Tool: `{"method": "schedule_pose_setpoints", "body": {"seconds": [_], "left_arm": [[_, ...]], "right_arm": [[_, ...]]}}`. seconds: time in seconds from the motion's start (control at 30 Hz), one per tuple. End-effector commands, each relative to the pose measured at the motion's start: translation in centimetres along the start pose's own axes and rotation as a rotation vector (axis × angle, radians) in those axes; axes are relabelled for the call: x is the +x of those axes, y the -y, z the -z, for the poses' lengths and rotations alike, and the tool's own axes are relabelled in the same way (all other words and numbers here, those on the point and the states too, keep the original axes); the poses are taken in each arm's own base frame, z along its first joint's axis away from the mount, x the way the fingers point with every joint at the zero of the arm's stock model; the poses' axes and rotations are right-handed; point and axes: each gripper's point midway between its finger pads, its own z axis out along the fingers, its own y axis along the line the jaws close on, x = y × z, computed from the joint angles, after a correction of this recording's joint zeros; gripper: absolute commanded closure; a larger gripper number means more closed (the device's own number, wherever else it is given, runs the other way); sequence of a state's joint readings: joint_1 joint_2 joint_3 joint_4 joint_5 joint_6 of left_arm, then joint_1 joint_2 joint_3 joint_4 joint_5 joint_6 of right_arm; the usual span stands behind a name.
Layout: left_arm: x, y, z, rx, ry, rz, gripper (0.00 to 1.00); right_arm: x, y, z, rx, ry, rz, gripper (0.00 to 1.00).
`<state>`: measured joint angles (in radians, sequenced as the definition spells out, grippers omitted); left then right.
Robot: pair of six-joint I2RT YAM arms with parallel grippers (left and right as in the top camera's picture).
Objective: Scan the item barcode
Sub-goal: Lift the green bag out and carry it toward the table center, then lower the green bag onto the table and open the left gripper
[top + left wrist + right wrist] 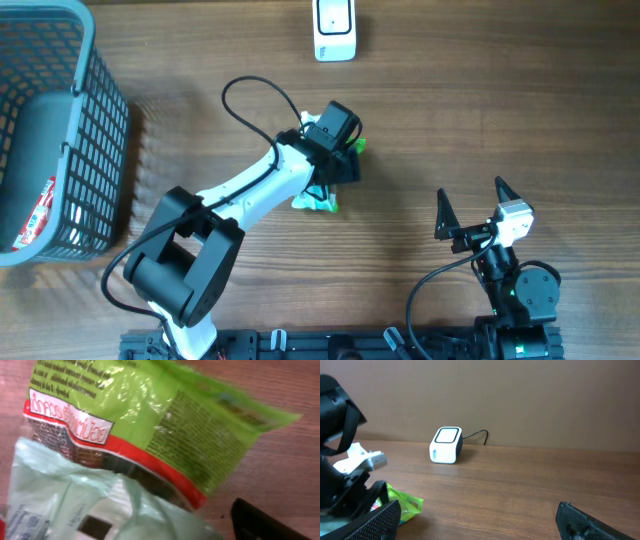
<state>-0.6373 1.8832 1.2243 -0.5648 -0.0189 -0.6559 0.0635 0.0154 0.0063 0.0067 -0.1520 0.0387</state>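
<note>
bag (200,435), green, lies flat on the surface (480,100), partly under a pale packet (75,505), below the left claw (338,168), which looks open and empty. right claw (470,192) open too. likely light, crinkly, slippery film; pinch a sealed edge.

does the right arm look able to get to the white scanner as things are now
Probably yes, if its reach stretches that far. Only bare table lies between the open right fingers and the scanner; the left arm and the green packet under it sit off to the side.
</note>
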Motion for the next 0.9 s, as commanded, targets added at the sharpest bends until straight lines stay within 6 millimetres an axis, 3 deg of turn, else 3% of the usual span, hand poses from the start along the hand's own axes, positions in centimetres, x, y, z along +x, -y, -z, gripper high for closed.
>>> {"method": "schedule_pose_setpoints", "body": {"seconds": [0.0, 0.13, 0.43, 0.47, 0.5, 0.53, 0.57, 0.6, 0.7, 0.87], "left_arm": [[-4.4, 2.4, 4.5, 0.079, 0.147, -0.050, 0.00], [-6.0, 3.3, 6.7, 0.106, 0.209, -0.088, 0.00], [-5.5, 1.5, 6.3, 0.032, 0.181, -0.147, 0.00], [-5.5, 1.7, 6.5, 0.042, 0.182, -0.148, 0.04], [-5.6, 1.9, 6.8, 0.053, 0.185, -0.149, 0.15], [-5.7, 2.1, 7.2, 0.061, 0.192, -0.149, 0.37], [-5.8, 2.2, 7.5, 0.066, 0.198, -0.148, 0.72], [-5.9, 2.2, 7.7, 0.069, 0.201, -0.148, 0.96], [-5.1, 2.6, 7.3, 0.098, 0.163, -0.152, 0.96], [-2.6, 2.5, 4.2, 0.088, 0.056, -0.171, 0.90]], "right_arm": [[-0.2, 0.2, 0.0, 0.010, 0.009, 0.012, 0.00], [-0.2, 0.2, 0.0, 0.010, 0.009, 0.013, 0.00], [-0.2, 0.2, 0.0, 0.010, 0.009, 0.013, 0.00], [-0.2, 0.2, 0.0, 0.010, 0.009, 0.013, 0.00], [-0.2, 0.2, 0.0, 0.010, 0.009, 0.013, 0.00], [-0.2, 0.2, 0.0, 0.009, 0.009, 0.013, 0.00], [-0.2, 0.2, 0.0, 0.010, 0.009, 0.013, 0.00], [-0.2, 0.2, 0.0, 0.010, 0.009, 0.013, 0.00], [-0.2, 0.2, 0.0, 0.010, 0.009, 0.013, 0.00], [-0.2, 0.2, 0.0, 0.010, 0.009, 0.013, 0.00]]}}
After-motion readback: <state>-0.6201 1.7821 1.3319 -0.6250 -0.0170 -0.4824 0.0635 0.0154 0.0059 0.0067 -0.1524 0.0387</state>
